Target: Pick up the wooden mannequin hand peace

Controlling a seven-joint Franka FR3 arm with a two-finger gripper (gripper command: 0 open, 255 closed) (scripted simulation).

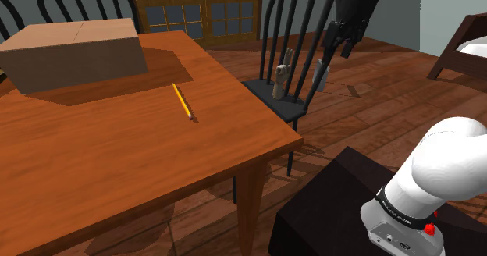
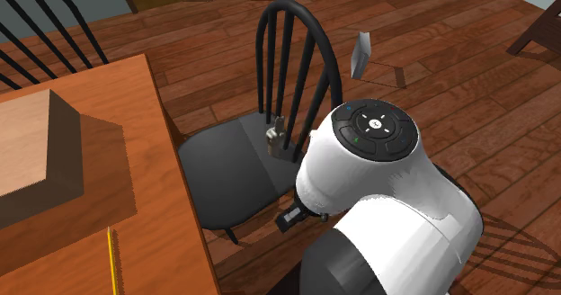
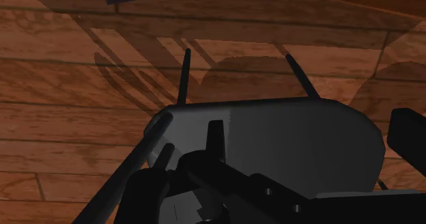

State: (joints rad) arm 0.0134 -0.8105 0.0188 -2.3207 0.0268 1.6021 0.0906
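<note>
We are at the approach step. The gripper [image 1: 341, 45] hangs in the air over the black chair [image 1: 273, 92], above the wooden hand [image 1: 282, 75] and toward the shoulder view's right of it, well apart. We see that the gripper is spread, not pressed together. The wooden hand stands upright on the chair seat, close by the back spindles, not on the tabletop [image 1: 117, 145]. Next, we judge, the gripper must descend over it, stay clear of the spindles and straddle it before closing.
</note>
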